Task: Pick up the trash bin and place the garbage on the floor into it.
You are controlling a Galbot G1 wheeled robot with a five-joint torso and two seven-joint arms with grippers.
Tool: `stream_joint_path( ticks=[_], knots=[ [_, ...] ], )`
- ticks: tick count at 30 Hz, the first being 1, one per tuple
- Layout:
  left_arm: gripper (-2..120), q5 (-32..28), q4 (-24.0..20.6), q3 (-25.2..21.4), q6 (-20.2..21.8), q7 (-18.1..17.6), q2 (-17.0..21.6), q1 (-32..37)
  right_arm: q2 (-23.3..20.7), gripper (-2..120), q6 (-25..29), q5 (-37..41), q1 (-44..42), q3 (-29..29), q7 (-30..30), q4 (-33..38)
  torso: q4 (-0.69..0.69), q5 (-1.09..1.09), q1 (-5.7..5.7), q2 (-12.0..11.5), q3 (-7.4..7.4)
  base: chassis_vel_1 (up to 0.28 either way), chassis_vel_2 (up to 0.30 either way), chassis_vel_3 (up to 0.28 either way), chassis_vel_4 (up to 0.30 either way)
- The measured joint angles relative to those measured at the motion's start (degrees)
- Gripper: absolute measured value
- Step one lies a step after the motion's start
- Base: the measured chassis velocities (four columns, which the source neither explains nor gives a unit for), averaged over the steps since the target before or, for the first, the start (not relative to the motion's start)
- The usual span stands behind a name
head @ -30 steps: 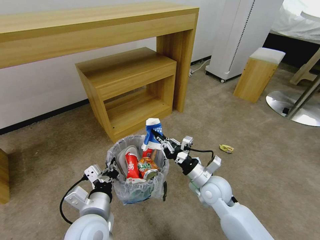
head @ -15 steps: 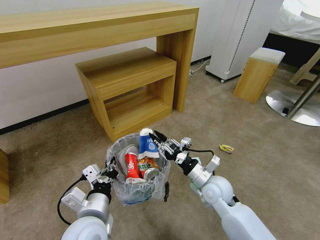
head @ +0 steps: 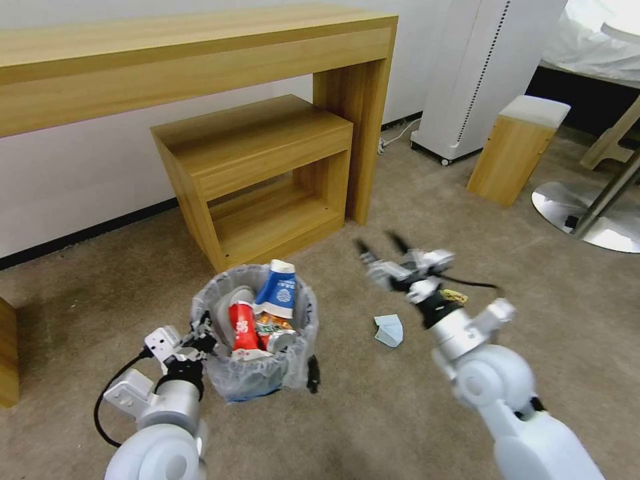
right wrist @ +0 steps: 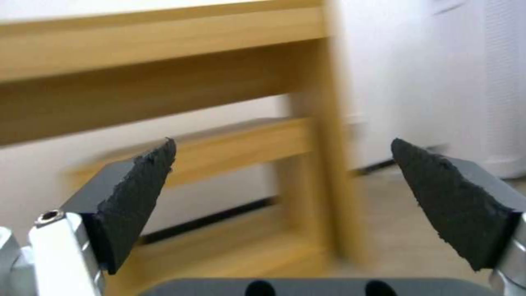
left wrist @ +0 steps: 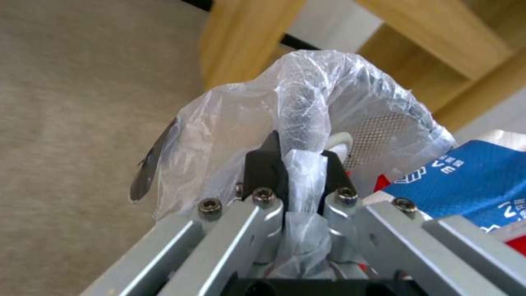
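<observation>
The trash bin (head: 257, 377), black with a crinkled bag over its rim, is held by my left gripper (head: 202, 335), shut on the near-left rim. In the left wrist view the gripper (left wrist: 298, 153) pinches the bin's bag (left wrist: 307, 94). Inside the bin stand a blue-white cup (head: 277, 291) (left wrist: 466, 185), a red-white cup (head: 243, 327) and a crushed can (head: 281, 340). My right gripper (head: 378, 241) (right wrist: 282, 164) hangs open and empty above the floor (head: 373, 413), right of the bin. A yellow wrapper (head: 456, 295) lies on the carpet, partly behind that gripper. A pale blue scrap (head: 389, 330) lies below it.
A long wooden desk (head: 200, 53) and a low wooden shelf unit (head: 260, 167) stand right behind the bin. A white appliance (head: 487, 73), a cushioned wooden stool (head: 517, 150) and a round metal table base (head: 587, 217) are at the right.
My right gripper let go of the blue-white cup, which dropped into the bin, then swung right with its fingers wide apart. The bin and left arm shifted slightly left. The pale blue scrap came into view.
</observation>
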Motion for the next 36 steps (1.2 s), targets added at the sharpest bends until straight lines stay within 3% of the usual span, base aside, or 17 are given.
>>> stream_joint_path(
  ticks=[3, 12, 22, 36],
  knots=[
    [3, 2.4, 0.8, -0.6, -0.1, -0.5, 0.1, -0.3, 0.7, 100, 4.8, -2.8, -2.6, 4.9, 0.9, -3.2, 0.01, -0.01, 0.00, 0.0, 0.00, 0.000, 0.000, 0.000, 0.000],
    [3, 4.4, 1.2, -1.6, -1.7, -0.4, 0.7, -0.4, 2.1, 100, 11.8, -5.4, -7.2, 14.2, -1.9, -8.1, 0.00, -0.01, 0.00, 0.0, 0.00, 0.000, 0.000, 0.000, 0.000],
    [3, 4.4, 1.8, -4.2, -2.7, -0.2, 1.5, -0.9, 3.0, 100, 13.6, -5.3, -7.1, 16.7, -3.1, -11.4, 0.01, -0.02, 0.00, 0.0, 0.00, 0.000, 0.000, 0.000, 0.000],
    [3, 5.1, 2.6, -2.8, -3.2, 0.7, 1.3, -0.9, 3.2, 100, 15.0, -4.8, -6.9, 17.6, -4.3, -11.6, 0.01, -0.02, 0.00, 0.0, 0.00, 0.000, 0.000, 0.000, 0.000]
  ],
)
